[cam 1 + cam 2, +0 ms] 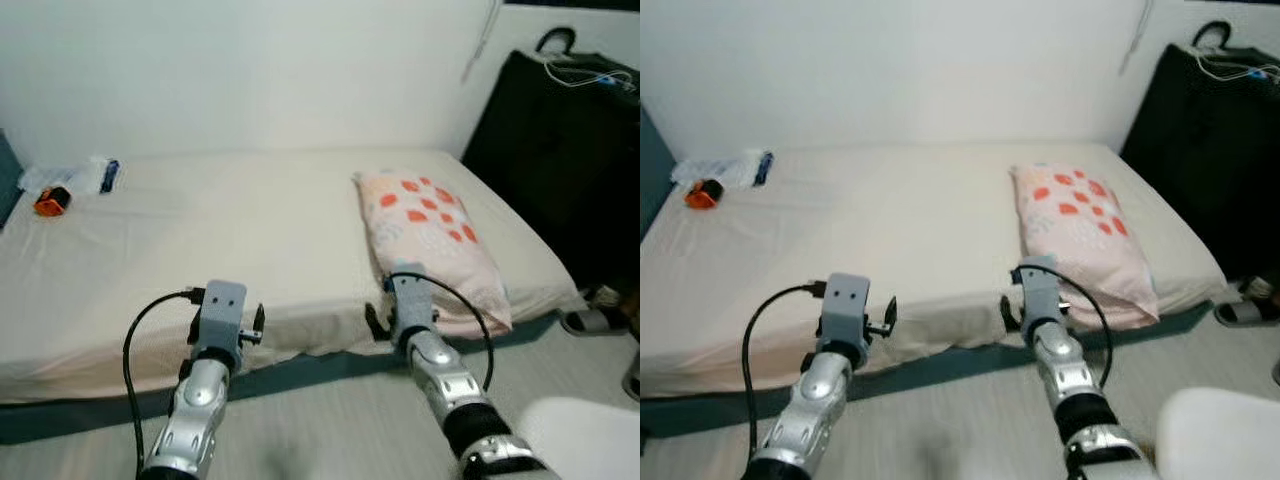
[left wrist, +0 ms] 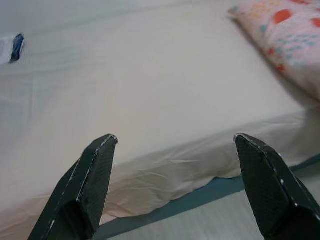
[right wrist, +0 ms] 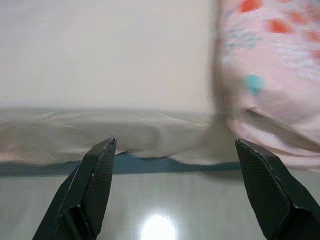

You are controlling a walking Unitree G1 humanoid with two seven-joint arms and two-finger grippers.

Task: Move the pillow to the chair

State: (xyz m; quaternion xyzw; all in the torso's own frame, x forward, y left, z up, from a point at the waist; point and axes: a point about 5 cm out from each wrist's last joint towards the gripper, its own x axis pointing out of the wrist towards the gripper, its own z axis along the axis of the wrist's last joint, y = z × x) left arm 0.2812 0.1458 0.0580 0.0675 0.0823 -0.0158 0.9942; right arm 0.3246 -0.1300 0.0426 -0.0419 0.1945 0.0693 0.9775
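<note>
- Left eye: I'm standing at the near edge of the bed (image 1: pixel 200 240), and the pillow (image 1: pixel 430 240), pink with red spots, lies on the right half of the mattress, its near end close to the edge. My right gripper (image 1: pixel 400 300) is held up just in front of that near end, not touching as far as I can judge. My left gripper (image 1: pixel 222 322) hovers over the near edge, well left of the pillow. Far left on the sheet, a small orange thing (image 1: pixel 50 201).
- Right eye: same layout, and a white rounded shape (image 1: pixel 1220 435) sits at the near right corner; possibly the chair, I can't tell. A black suitcase (image 1: pixel 1210 150) stands right of the bed.
- Left wrist: my fingers (image 2: pixel 87 185) are spread wide, nothing between them, bare sheet ahead.
- Right wrist: fingers (image 3: pixel 90 185) wide apart too, the pillow's end just beyond the right one.
- Progress: nothing gripped yet. Grasping, lifting and carrying all remain.
</note>
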